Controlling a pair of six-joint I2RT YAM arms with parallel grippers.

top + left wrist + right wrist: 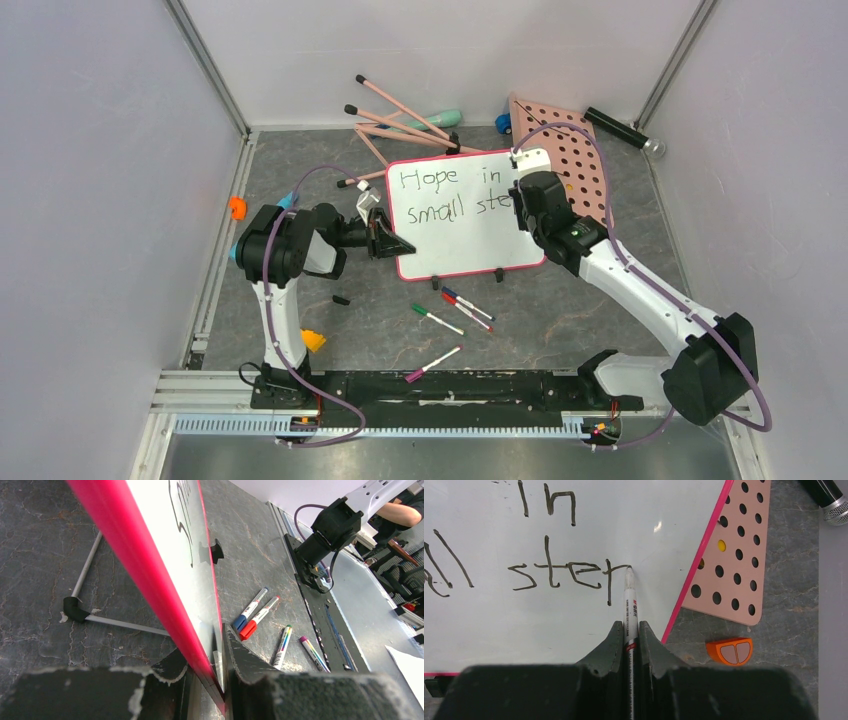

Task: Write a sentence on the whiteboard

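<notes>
The left jaws clamp the pink left rim of the whiteboard, mid-bench. The right jaws are closed on a marker, its tip touching the board at the last letter of the sentence: "Hope in small step".

- Our left arm rises from its base at the near left, elbow bent high, the forearm turned rightward toward the middle.
- Our left gripper lies level, its jaws closed on the left rim of the whiteboard: one finger behind the rim, the other in front.
- Our right arm reaches from its base at the near right diagonally forward and left — sharply bent at the elbow, which juts out to the right.
- Our right wrist tips downward. Our right gripper pinches a marker tight between both fingers, the marker running straight out past the fingertips — its tip touching the board.
</notes>
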